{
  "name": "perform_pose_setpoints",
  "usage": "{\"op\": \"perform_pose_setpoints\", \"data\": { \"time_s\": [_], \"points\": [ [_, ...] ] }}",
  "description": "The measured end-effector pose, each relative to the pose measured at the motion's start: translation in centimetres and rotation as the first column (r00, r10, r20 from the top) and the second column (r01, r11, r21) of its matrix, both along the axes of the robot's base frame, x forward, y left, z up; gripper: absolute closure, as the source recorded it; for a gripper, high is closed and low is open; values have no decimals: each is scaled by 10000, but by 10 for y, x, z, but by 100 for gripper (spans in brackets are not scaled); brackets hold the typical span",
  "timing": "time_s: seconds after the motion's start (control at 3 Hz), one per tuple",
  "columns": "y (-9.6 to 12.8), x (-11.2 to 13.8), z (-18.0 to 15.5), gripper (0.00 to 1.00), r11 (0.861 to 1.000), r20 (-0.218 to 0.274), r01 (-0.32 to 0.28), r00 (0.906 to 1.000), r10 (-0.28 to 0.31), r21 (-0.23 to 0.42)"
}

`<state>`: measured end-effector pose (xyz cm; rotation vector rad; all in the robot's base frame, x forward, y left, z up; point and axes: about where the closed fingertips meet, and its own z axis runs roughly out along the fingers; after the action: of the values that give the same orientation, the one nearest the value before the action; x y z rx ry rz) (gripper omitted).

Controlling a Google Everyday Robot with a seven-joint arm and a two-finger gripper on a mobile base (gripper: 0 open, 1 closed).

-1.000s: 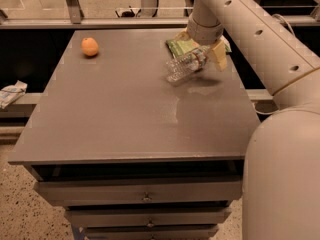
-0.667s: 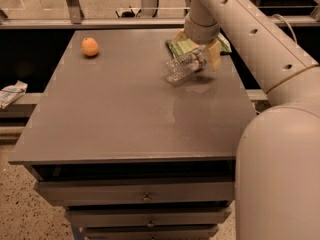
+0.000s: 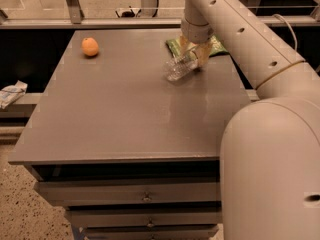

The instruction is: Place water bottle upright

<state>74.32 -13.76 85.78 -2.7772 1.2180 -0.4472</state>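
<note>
little has been changed: the end effector [image 3: 196, 58], in the upper middle of the frame, has been shifted only slightly left and is seen closing on one end of the water bottle [image 3: 178, 68]. the bottle lies slanted, its low end at the bench [image 3: 125, 114], just before a green packet [image 3: 214, 45]. the uprighting is judged not yet done.

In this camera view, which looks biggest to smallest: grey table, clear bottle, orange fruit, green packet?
1. grey table top
2. clear ribbed plastic bottle, lying tilted, the claw closing on it in the upper middle
3. round orange fruit
The green packet is partly hidden behind the claw, so unranked.
</note>
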Motion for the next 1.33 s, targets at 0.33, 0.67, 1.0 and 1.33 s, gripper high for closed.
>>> {"op": "perform_pose_setpoints", "data": {
  "time_s": [0.33, 0.67, 1.0, 1.33],
  "points": [
    [-3, -4, 23, 98, 9994, 430, -339, 9985, 340, -25],
    [0, -11, 59, 100, 9932, 1276, -1117, 9861, 1067, 329],
    [0, -15, 86, 100, 9665, 2206, -2288, 9548, 1994, 1163],
    [2, -25, 108, 100, 8885, 3159, -4109, 8867, 3375, 2041]
  ]
}}
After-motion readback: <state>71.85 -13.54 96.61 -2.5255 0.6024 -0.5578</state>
